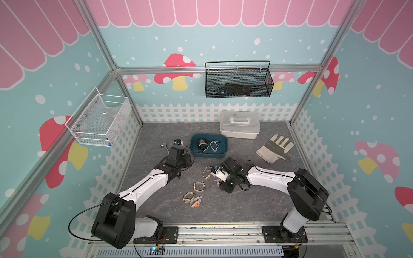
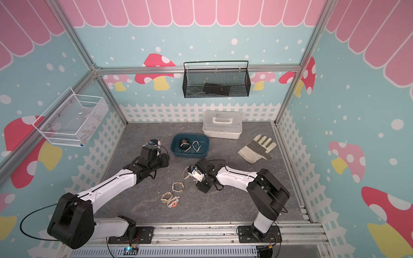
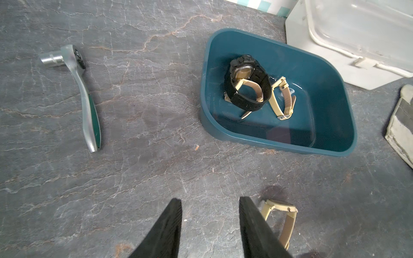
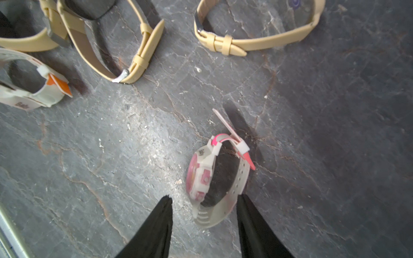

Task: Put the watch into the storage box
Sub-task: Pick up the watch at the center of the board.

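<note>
In a top view we see the storage box (image 1: pixel 214 155) at the far middle of the table (image 1: pixel 257 201), other watches (image 1: pixel 202 144) inside. The left wrist view shows the left end effector (image 3: pixel 210 201) released, holding nothing. In the right wrist view the right end effector (image 4: pixel 204 197) stands spread around a pink-and-white watch (image 4: pixel 197 176) lying on the table.
</note>
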`<state>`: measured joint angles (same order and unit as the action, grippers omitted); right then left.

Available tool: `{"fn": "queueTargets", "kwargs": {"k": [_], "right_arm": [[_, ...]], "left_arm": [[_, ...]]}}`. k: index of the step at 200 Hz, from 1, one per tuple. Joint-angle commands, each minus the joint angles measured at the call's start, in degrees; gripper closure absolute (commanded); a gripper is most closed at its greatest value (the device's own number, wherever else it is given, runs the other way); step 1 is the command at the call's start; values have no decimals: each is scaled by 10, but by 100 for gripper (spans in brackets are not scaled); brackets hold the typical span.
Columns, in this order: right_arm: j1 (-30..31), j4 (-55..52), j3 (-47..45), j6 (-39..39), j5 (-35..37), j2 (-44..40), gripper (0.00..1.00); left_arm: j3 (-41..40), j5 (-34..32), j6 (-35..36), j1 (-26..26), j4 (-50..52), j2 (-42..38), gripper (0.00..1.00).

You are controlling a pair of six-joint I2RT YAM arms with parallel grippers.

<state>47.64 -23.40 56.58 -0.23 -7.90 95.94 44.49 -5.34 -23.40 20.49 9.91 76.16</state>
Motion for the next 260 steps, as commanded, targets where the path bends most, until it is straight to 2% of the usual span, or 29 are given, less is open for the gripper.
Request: {"fn": "queueTargets", "kwargs": {"k": [1, 22, 61, 154, 223, 260], "right_arm": [[8, -1, 17, 3, 1, 14, 53], [14, -2, 27, 4, 1, 27, 55], [19, -9, 39, 2, 4, 46, 70], [25, -12, 46, -2, 3, 43, 94], [24, -5, 68, -21, 14, -15, 95], [12, 0, 134, -53, 38, -27, 96]], "left_arm": [[-7, -5, 2, 2, -11, -4, 55], [-9, -6, 3, 3, -12, -6, 54], [-16, -12, 3, 3, -11, -13, 54], [-18, -9, 2, 3, -7, -26, 54], [-19, -13, 2, 3, -1, -42, 54], [-25, -9, 4, 4, -1, -58, 54]]}}
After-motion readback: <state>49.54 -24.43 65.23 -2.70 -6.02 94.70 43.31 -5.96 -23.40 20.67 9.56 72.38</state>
